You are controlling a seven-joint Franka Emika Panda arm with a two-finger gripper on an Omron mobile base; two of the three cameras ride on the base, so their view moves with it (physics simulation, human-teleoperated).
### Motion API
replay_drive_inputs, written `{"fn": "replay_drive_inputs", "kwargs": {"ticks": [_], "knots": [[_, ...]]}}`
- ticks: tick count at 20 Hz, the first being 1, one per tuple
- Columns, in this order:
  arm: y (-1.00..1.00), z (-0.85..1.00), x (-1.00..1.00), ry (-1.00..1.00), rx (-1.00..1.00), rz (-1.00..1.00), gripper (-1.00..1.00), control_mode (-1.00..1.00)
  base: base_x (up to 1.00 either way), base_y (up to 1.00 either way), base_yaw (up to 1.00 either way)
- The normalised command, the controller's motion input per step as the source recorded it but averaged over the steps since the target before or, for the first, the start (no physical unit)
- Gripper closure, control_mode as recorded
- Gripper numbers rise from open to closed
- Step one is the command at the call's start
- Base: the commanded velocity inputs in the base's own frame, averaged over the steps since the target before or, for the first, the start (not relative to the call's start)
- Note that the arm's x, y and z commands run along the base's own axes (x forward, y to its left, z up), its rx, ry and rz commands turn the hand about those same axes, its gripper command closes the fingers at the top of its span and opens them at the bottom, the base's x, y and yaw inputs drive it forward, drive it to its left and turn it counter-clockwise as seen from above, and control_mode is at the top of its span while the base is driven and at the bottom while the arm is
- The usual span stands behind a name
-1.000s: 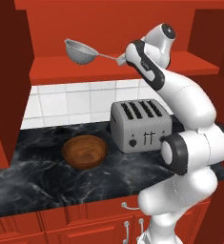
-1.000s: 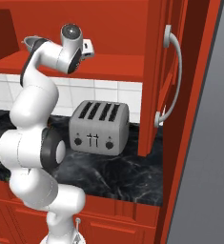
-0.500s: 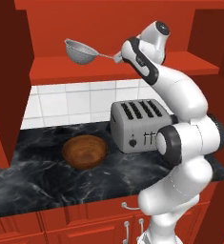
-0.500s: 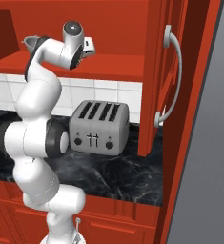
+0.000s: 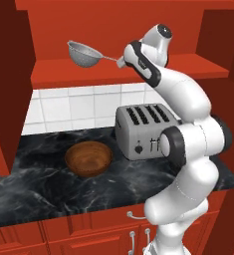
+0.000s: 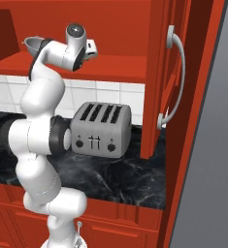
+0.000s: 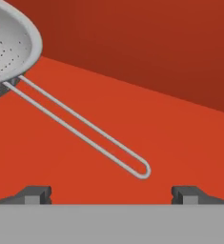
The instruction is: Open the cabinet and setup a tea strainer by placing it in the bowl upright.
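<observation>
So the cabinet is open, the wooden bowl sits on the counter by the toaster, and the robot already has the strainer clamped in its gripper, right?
Not clamped. In the hand view the gripper is open, its fingertips wide apart, and the strainer lies on the shelf ahead, its handle loop short of them. The rest holds: cabinet open, bowl beside the toaster.

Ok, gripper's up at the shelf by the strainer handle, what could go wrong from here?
1. The open gripper faces only the thin wire loop of the tea strainer; closing on it could slip or push the strainer back along the shelf.
2. Held by the far end of the handle, the basket may tilt on the way down to the bowl.
</observation>
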Motion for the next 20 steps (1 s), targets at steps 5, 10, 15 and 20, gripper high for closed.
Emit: {"fn": "replay_drive_inputs", "kwargs": {"ticks": [5, 10, 15, 20], "knots": [[0.02, -0.11, 0.22, 0.00, -0.01, 0.00, -1.00, -1.00, 0.00, 0.00, 0.00], [0.00, -0.02, 0.27, 0.00, -0.02, 0.00, -1.00, -1.00, 0.00, 0.00, 0.00], [0.00, 0.00, 0.30, 0.01, -0.03, 0.01, -1.00, -1.00, 0.00, 0.00, 0.00], [0.03, -0.05, 0.32, 0.02, -0.02, 0.01, -1.00, -1.00, 0.00, 0.00, 0.00]]}}
